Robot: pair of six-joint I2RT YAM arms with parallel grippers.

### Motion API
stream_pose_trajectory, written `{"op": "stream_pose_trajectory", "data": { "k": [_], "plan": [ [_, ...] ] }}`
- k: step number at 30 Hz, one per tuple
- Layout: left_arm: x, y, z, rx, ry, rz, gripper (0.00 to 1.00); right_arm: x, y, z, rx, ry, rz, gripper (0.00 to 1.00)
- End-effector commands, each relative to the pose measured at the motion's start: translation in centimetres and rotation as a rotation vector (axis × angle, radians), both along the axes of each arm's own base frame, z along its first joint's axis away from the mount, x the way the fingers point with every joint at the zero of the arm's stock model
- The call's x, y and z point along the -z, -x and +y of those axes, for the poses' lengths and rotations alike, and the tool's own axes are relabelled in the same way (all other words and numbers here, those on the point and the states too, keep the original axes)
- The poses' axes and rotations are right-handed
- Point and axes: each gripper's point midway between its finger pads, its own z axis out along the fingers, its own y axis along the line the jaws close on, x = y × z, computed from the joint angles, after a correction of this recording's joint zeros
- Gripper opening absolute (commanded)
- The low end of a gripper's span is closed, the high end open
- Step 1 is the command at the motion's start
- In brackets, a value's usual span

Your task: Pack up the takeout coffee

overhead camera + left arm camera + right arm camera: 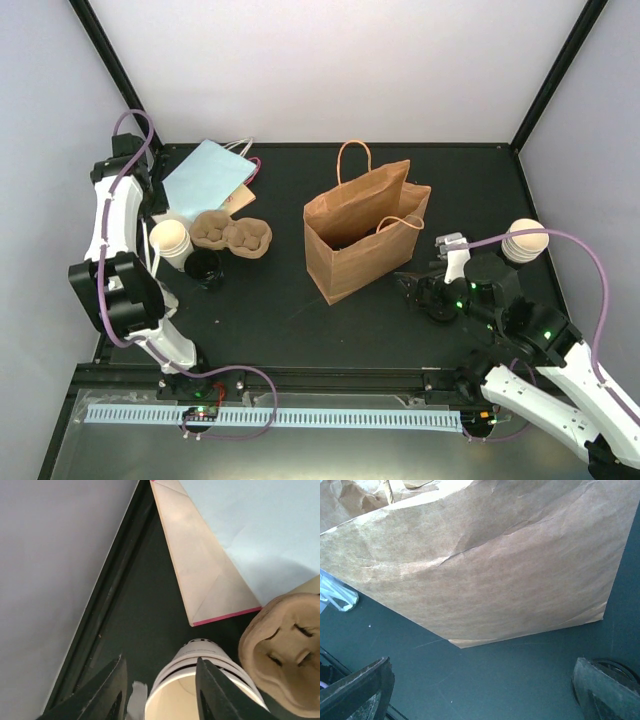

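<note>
Two robot arms sit at the near edge of a dark matte table (pixel 270 320), and we view it from above. The relation that matters is this: the cups (pixel 172 700), an upright nested stack near the table's left edge, sit directly under the left gripper (pixel 160 658), long axis vertical and mouth facing up at the tool. Its two dark fingers (pixel 107 690) stand partly apart and straddle the rim, one outside the stack's left wall and clear of it, the other over the open mouth. We judge that it has hold of nothing yet. The left arm is by far the nearer. The right gripper (pixel 480 690) is spread wide and empty, low beside the brown bag (pixel 365 235) and well apart from the cups. The cups are thin, smooth paper, cream inside, with dark rings where the rims nest. They are round and slightly tapered, so probably light and easily dented. Just beside them lie a carrier (pixel 232 235) of rough tan moulded pulp with round wells and a small black round piece (pixel 205 268), cup or lid we cannot tell. The brown bag is creased kraft paper, standing open mid-table, with twisted handles. A flat blue bag (pixel 205 175) lies at the far left corner, and a second stack (pixel 527 240) stands near the right edge
</note>
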Motion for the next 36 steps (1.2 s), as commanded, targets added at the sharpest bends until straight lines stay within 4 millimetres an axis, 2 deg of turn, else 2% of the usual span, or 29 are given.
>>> {"op": "stream_pose_trajectory", "data": {
  "k": [1, 5, 10, 13, 22, 33, 36],
  "plan": [
    [-1.4, -0.3, 1.1, -0.035, -0.033, -0.020, 0.34, -0.3, -0.1, 0.6, -0.023, -0.020, -0.017, 1.00],
    [-1.9, 0.0, 1.7, -0.059, -0.068, -0.020, 0.25, 0.0, -0.3, 0.6, -0.017, -0.013, -0.014, 1.00],
    [-3.8, 0.9, 2.0, -0.079, -0.107, -0.050, 0.06, 0.3, -0.3, 0.8, -0.026, -0.011, -0.005, 1.00],
    [-5.1, 1.8, 1.9, -0.087, -0.128, -0.092, 0.02, 0.4, -0.3, 0.9, -0.028, -0.010, -0.001, 1.00],
    [-7.9, 3.4, 1.0, -0.079, -0.143, -0.161, 0.01, 0.8, -0.2, 0.9, -0.033, -0.006, 0.010, 1.00],
    [-13.6, 5.4, -0.9, -0.031, -0.152, -0.276, 0.02, 0.8, -0.3, 0.7, -0.029, 0.016, 0.010, 1.00],
    [-16.0, 6.4, -1.6, -0.027, -0.143, -0.362, 0.02, 0.7, -0.3, 0.8, -0.031, 0.019, 0.012, 1.00]
  ]
}}
